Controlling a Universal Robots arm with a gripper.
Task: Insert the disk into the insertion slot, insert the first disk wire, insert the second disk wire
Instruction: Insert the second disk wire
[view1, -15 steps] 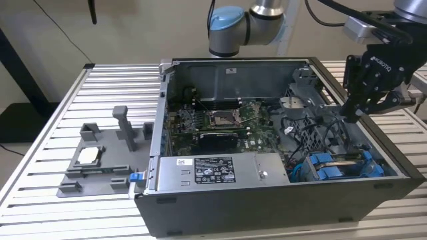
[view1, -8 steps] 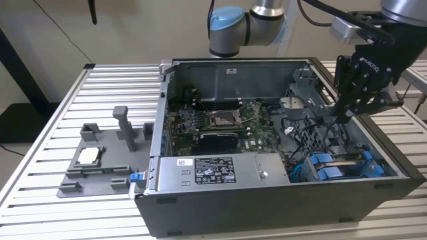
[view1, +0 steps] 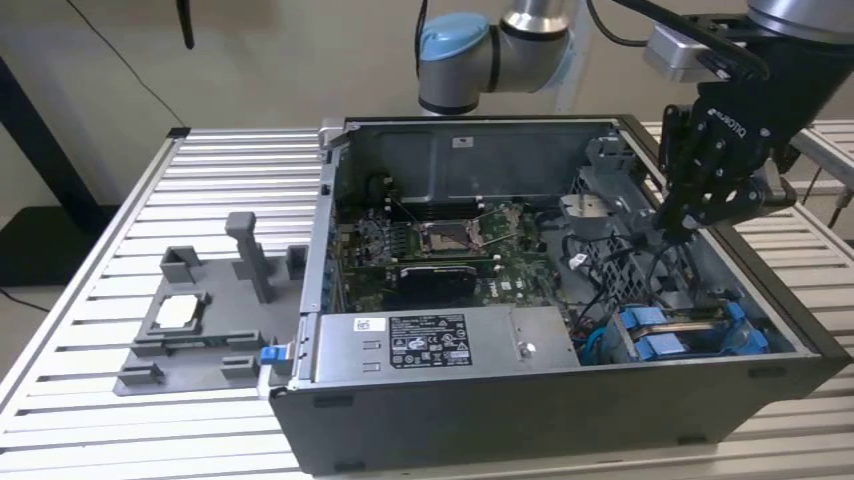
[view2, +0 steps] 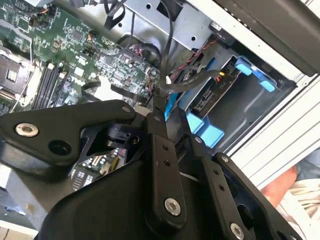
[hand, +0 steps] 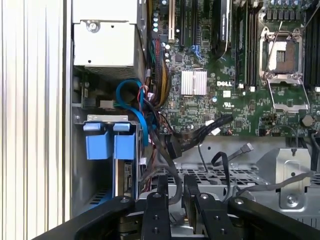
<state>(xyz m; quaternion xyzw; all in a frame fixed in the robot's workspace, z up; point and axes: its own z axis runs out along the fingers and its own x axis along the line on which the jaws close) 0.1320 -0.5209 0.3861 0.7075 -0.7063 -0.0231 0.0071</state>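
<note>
1. The insertion slot (hand: 80, 170) sits in a corner of the open computer case (view1: 534, 420). Its blue clips (hand: 110, 142) are at the end that faces into the case, so wires can get to whatever the slot holds.
2. The disk (view2: 207, 100) seems to be seated inside the slot between the clips, with its connector end turned out toward the cables. I judge the first step done.
3. A black disk wire (view2: 192, 82) runs from the slot's clip end across to the gripper. It has enough slack for its plug to be steered at the disk. I cannot tell whether the plug is fully home.
4. The gripper (hand: 175, 181) hangs just beside the slot's clip end. Its fingers (view2: 161, 145) are drawn close together and appear to pinch the black wire a little way from the slot, probably to keep the plug steady and lined up with the disk.
5. The arm reaches down into the case over the wall nearest the slot. The wrist is almost upright, so the fingers point nearly straight down.
6. The power-supply box (view1: 427, 340) lies just beside the slot along the same case wall. The motherboard (view1: 441, 235) lies further in from the slot. The gripper touches neither.
</note>
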